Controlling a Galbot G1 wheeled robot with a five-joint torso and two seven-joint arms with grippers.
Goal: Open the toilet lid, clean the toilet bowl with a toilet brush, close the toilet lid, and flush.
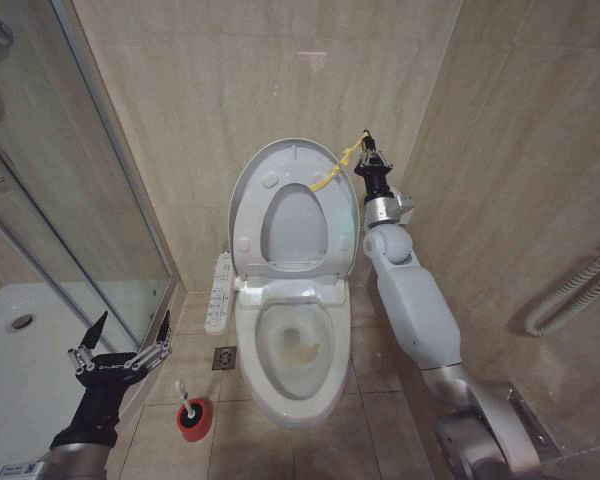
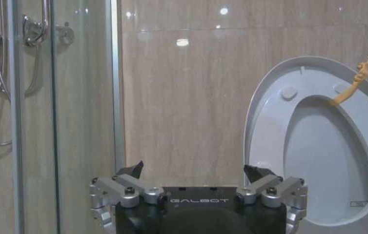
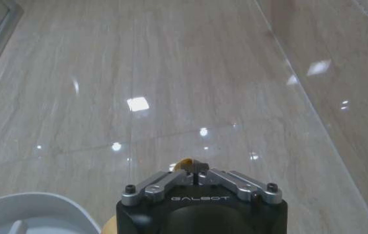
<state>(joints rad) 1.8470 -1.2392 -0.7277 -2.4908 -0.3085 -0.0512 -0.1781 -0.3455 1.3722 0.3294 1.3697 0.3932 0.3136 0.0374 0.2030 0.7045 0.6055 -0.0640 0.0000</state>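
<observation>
The toilet lid (image 1: 263, 172) stands raised against the back wall, the seat ring (image 1: 295, 262) up against it. Its yellow loop strap (image 1: 335, 172) runs up to my right gripper (image 1: 368, 146), which is shut on the strap at the lid's upper right; the right wrist view shows the closed fingers (image 3: 197, 171) with a bit of yellow between them. The toilet bowl (image 1: 292, 345) lies open below, with yellowish stains inside. The toilet brush (image 1: 184, 393) stands in its red cup holder (image 1: 191, 420) on the floor left of the bowl. My left gripper (image 1: 122, 345) hovers open above and left of the brush.
A glass shower enclosure (image 1: 70, 200) and white shower tray (image 1: 20, 350) fill the left side. A white remote panel (image 1: 220, 292) hangs beside the bowl, with a floor drain (image 1: 225, 358) below it. A corrugated hose (image 1: 575, 290) runs along the right wall.
</observation>
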